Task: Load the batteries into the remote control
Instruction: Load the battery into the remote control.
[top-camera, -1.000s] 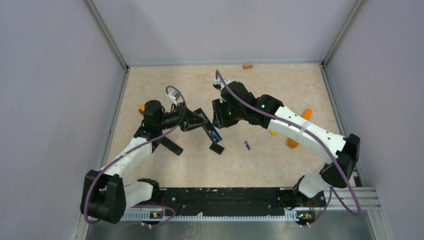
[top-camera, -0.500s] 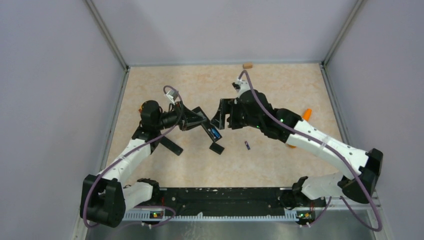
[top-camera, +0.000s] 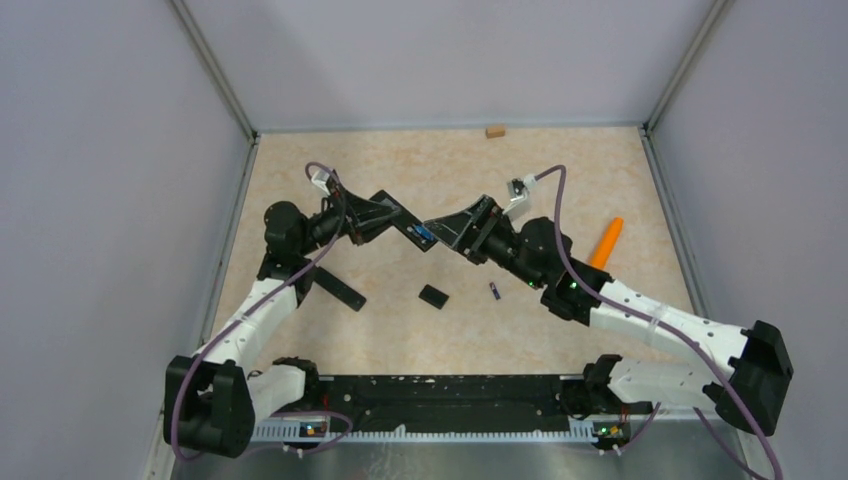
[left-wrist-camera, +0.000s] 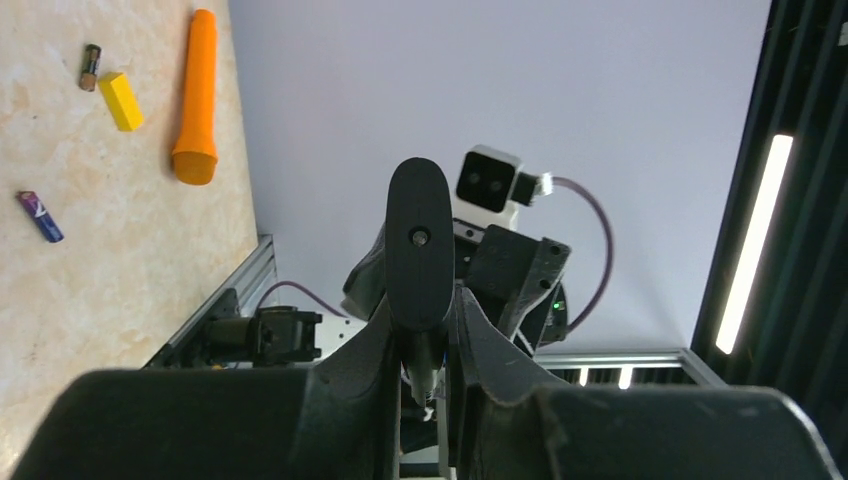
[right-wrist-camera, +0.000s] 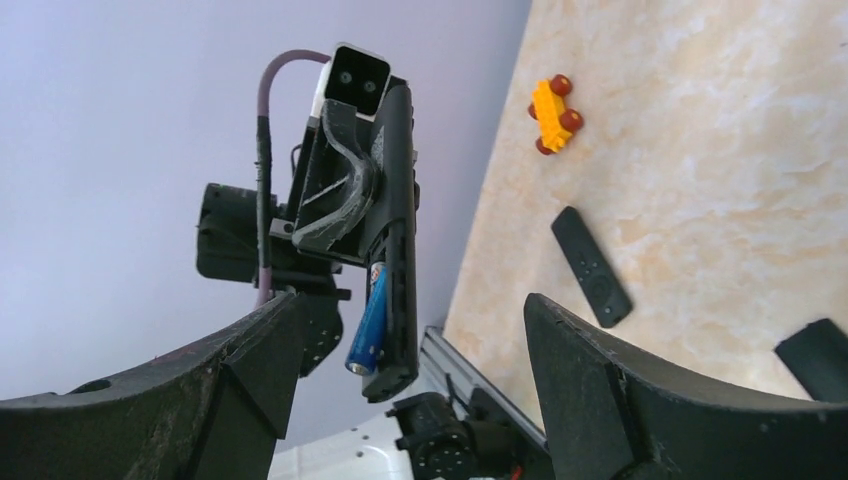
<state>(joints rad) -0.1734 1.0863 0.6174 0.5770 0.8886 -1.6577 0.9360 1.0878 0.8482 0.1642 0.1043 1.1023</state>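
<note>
My left gripper is shut on a black remote control and holds it off the table, its open battery bay facing the right arm. A blue battery sits slanted in that bay, its lower end sticking out. My right gripper stands open just beside the remote's end, with nothing between its fingers. A loose purple battery lies on the table; the left wrist view shows it and a darker battery. Seen from the left wrist, the remote rises between the shut fingers.
A second remote and a small black cover lie on the table under the arms. An orange cone-shaped stick lies at the right, a tan block at the back wall. A yellow toy car and a yellow block are on the floor.
The right gripper has opened wide, turned and risen higher beside the remote as its arm swung right. The left gripper lifted the remote up and back. The blue battery stays in the bay.
</note>
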